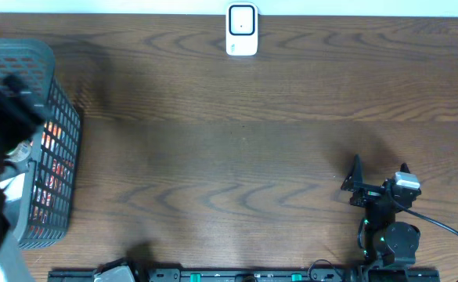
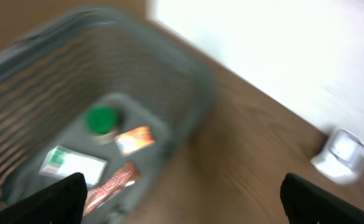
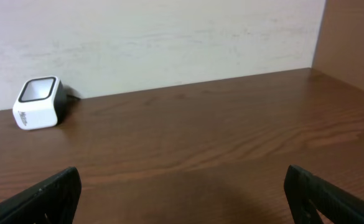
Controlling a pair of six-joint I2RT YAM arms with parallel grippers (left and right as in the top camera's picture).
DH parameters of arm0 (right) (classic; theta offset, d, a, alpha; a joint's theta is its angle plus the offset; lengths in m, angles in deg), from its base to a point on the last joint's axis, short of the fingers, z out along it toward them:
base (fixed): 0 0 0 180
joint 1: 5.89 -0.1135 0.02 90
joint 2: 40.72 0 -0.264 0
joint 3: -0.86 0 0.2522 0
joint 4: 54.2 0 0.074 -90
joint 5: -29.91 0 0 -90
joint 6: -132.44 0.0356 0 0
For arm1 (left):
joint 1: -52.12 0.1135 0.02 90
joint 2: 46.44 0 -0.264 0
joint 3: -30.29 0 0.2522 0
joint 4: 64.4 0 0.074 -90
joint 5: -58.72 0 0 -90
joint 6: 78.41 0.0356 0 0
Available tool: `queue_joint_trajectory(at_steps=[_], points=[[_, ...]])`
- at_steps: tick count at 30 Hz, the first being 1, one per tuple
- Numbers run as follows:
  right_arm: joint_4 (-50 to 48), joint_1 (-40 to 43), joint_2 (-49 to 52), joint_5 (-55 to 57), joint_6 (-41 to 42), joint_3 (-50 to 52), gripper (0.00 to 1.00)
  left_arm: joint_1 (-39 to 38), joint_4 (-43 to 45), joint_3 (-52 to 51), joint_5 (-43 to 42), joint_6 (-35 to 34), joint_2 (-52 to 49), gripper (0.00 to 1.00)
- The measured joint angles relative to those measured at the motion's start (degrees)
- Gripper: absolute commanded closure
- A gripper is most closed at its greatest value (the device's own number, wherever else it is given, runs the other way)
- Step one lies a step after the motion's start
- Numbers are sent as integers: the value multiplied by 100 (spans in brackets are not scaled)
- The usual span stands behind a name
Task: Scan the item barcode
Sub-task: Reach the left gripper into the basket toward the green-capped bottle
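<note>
**Entry 1. Left gripper (image 2: pixel 182 193), count 1.** The jaws are spread wide with nothing between them. Its own view is blurred and looks down into the basket at the left of that frame. Judged reason: it is placed over the stock to pick 1 piece for scanning.

**Entry 2. Right gripper (image 3: pixel 182 186), count 1.** The jaws are spread wide and empty. It sits at the lower right of the overhead frame, well apart from the basket, and faces the scanner across bare wood. Judged reason: it is parked clear of the work, perhaps ready to receive a piece.

**Entry 3. Basket (image 2: pixel 169 81), count 1.** Grey mesh, at the far left edge of the overhead frame. It holds the goods to be scanned, and none has been lifted out.

**Entry 4. Contents of the basket, 4 made out through the blur.**
- 1 green round top (image 2: pixel 101 120)
- 1 white and green box (image 2: pixel 73 164)
- 1 orange packet (image 2: pixel 134 139)
- 1 red-brown bar (image 2: pixel 110 185)

All 4 lie loose on the basket floor. No barcode can be read on any of them, and I cannot tell which one is the intended piece.

**Entry 5. Scanner (image 1: pixel 242 30), count 1.** White, with a dark window, at the top centre of the overhead frame, standing against the back edge. Judged reason: it is set mid-way so either arm can present a code to it.

**Entry 6. Table (image 1: pixel 236 157), count 1.** Dark wood.
</note>
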Motion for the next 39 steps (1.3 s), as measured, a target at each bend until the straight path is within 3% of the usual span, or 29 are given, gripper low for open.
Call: queue_joint_trajectory(at_steps=[6,12,27,39], points=[[0,0,0,2,0,0,1,1231,-111,48,140,-708,-883,2],[0,0,0,0,0,0,1,1792,-131,44,157,-1064,-2024,2],[0,0,0,2,0,0,1,1860,90,44,160,-1445,-4323,2],[0,0,0,2,0,0,1,1860,483,42,295,-1510,-5176,2]])
